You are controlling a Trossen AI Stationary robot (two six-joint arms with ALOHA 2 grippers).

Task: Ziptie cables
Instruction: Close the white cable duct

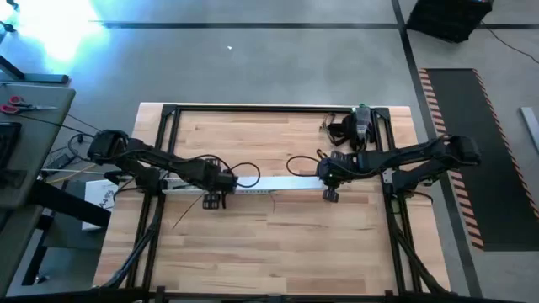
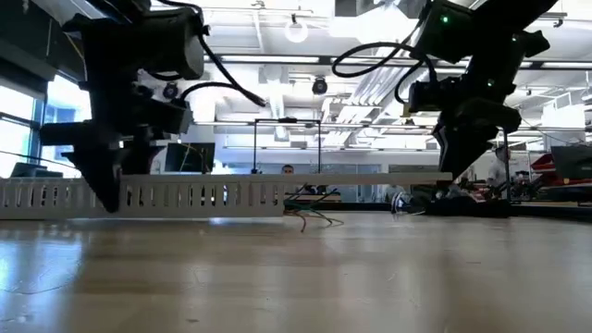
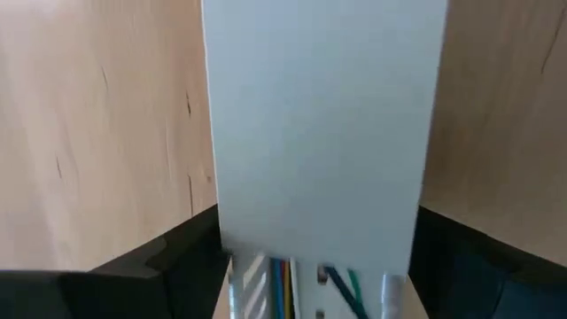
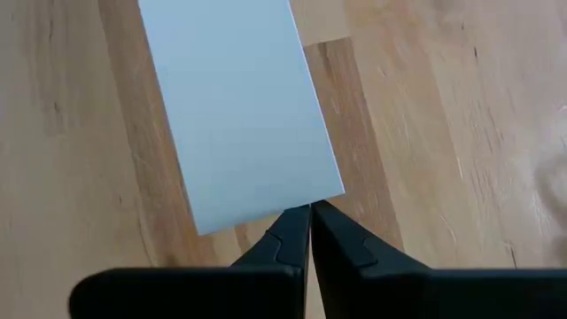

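A long white slotted channel [image 2: 185, 194] lies across the table's middle. A flat white cover strip [image 1: 282, 183] rests on its top and runs on past its right end, level and clear of the table [image 2: 370, 178]. The cables [image 3: 285, 282] lie inside the channel as thin coloured wires. Some greenish ends spill onto the table at its right end [image 2: 310, 217]. My left gripper [image 1: 214, 190] reaches down over the channel, one finger on each side. My right gripper [image 4: 310, 208] is shut at the cover strip's right end. My left gripper comes from above, pointing down, with its two fingers [image 3: 177, 261] against the channel's two long sides [image 3: 239, 275], across its length. The cover strip's near end lies between them. The channel stays flat on the table. My right gripper meets the end edge of the cover strip [image 4: 297, 202] near one corner with its shut fingertips, from the table's right side. That end sits lifted off the table [image 2: 444, 177]. Whether the tips pinch the edge or only press against it, I cannot tell.
A black frame [image 1: 164, 151] borders the wooden table top. A black device [image 1: 358, 126] sits at the far right corner. Bare wood [image 1: 269, 244] spreads toward the near edge. Red-handled scissors [image 1: 10, 105] lie on a side bench. People show in the room behind [image 2: 287, 169].
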